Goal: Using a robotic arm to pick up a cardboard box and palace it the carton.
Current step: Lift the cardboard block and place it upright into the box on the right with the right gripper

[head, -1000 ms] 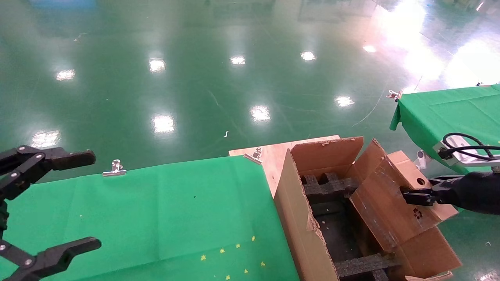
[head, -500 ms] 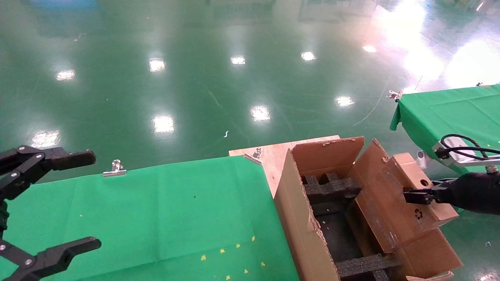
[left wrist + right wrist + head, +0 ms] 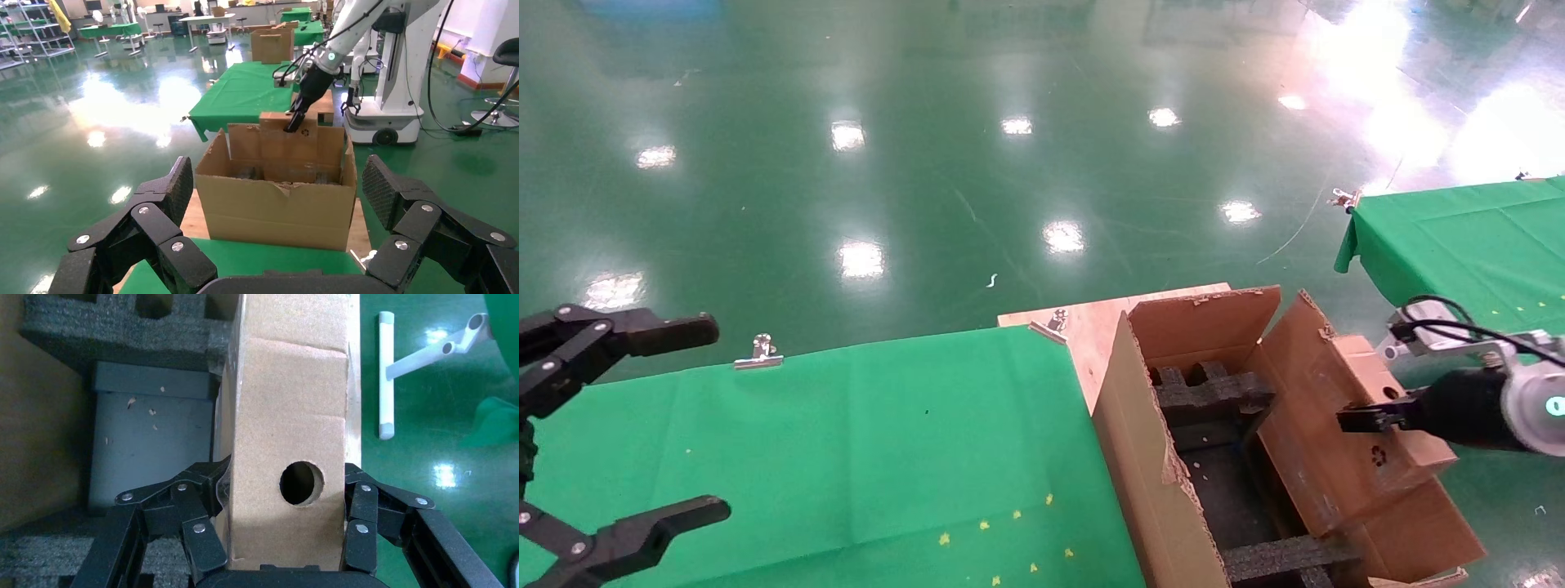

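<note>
the left gripper (image 3: 641, 416) hangs parked over the green-clothed table (image 3: 862, 441), fingers spread wide. right of the table sits the carton (image 3: 1148, 482), black foam inserts (image 3: 1209, 390) inside. at its right flap, the right gripper (image 3: 1365, 418) clamps the cardboard box (image 3: 1377, 433), tilted over the carton's opening.
</note>
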Available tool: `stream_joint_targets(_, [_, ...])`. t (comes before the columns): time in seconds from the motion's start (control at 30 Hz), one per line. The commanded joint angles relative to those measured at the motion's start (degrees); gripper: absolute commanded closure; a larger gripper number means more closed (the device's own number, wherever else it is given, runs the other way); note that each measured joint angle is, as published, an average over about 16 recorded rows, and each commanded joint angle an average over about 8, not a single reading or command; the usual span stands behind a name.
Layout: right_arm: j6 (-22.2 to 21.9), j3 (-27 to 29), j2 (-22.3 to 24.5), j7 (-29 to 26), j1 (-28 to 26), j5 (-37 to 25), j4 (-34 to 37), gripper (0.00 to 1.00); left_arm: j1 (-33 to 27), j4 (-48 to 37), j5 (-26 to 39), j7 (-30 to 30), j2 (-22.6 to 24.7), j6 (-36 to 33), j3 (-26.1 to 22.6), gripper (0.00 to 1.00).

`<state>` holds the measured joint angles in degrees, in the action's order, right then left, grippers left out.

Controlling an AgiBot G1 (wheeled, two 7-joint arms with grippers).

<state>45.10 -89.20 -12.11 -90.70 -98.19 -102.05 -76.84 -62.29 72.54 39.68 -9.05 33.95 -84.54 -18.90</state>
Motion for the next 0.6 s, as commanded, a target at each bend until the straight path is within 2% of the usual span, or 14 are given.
stream_joint_targets(0.03, [-0.65, -0.43, -0.95, -1.63, 0.60, -1.15, 0.02, 1.00, 0.00, 0.00, 0.00, 0.00, 0.00, 0.00, 0.00, 0.00])
stream_joint_targets(0.6, [-6.93, -3.51, -8.59, -9.08, 6.85, -7.66, 5.59, 1.00, -0.01, 0.00, -0.01, 0.01, -0.01, 0.01, -0.02, 0.00])
